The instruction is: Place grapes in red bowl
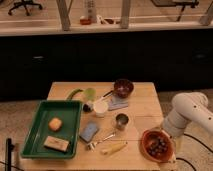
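The grapes [157,145] lie in the red bowl [147,148], just beside the gripper [166,134].
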